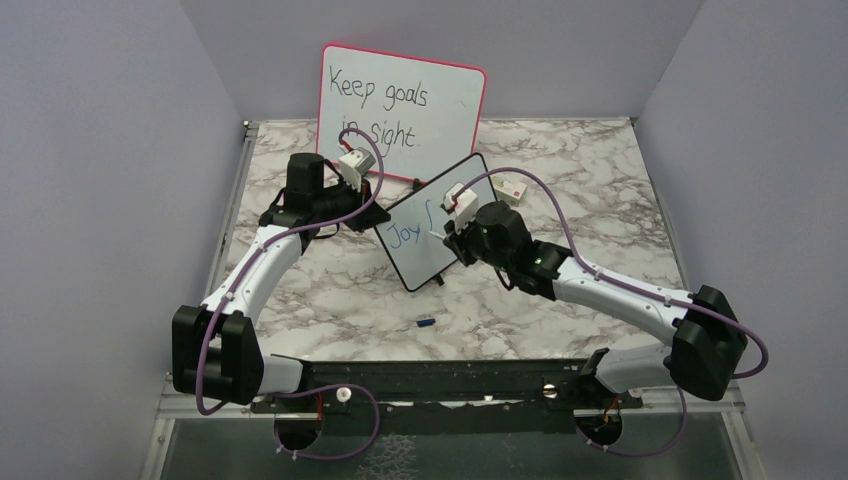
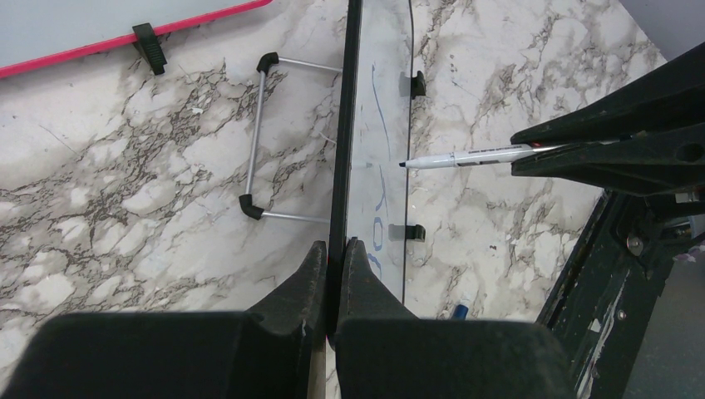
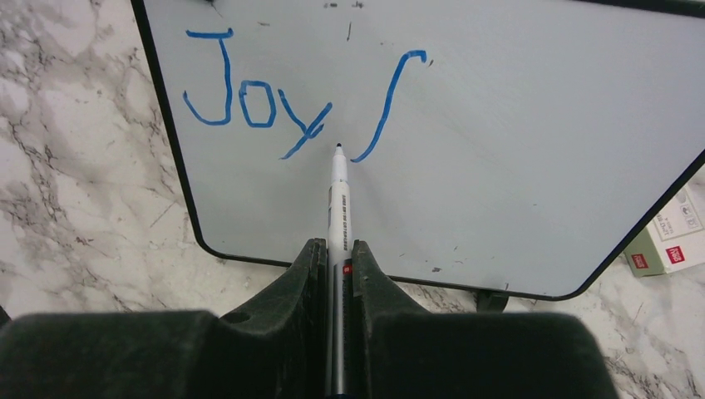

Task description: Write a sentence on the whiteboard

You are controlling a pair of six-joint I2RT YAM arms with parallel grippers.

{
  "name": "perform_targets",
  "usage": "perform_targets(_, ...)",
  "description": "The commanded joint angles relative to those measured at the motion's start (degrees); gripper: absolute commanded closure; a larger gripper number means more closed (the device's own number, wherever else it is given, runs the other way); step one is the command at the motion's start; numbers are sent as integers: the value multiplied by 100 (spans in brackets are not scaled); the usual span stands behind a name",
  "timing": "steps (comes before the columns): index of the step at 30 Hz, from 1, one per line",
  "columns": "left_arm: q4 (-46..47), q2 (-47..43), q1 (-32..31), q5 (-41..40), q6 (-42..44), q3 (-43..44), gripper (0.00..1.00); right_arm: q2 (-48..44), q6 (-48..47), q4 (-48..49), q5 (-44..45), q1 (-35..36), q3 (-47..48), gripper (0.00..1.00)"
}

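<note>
Overhead and wrist views, writing in progress. The whiteboard (image 1: 437, 222) stands tilted on the marble counter (image 1: 330, 290), just in front of the pink board (image 1: 400, 110) and between my two arms. In the left wrist view it appears edge-on, with a wire stand (image 2: 253, 141) behind it on the counter.

My left fingers (image 2: 353, 253) are closed on the whiteboard's black frame at its near edge, one on each face.

My right fingers (image 3: 357, 253) are closed on a white marker (image 3: 338, 208), which points straight at the whiteboard's face.

The sentence (image 3: 249, 100) so far reads "Joy" in blue, followed by one long curved stroke to its right. The marker's tip sits between the tail of the "y" and the foot of that stroke; I cannot tell whether it touches the surface.

A small blue cap (image 1: 425, 321) lies on the counter nearer the arm bases, well apart from the whiteboard. A small white box (image 1: 510, 190) with a red label lies just beyond the whiteboard's far corner.
</note>
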Motion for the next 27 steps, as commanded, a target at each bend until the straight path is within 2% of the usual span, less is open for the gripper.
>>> perform_targets(1,-468,215,-49,-592,285,-99,100,-229,109,433,213,-8,-34,99)
perform_targets(7,-468,210,-50,-587,287,-99,100,-132,114,775,519,-16,-83,100)
perform_targets(27,-468,205,-49,-579,289,-107,100,190,62,984,532,-40,-21,100)
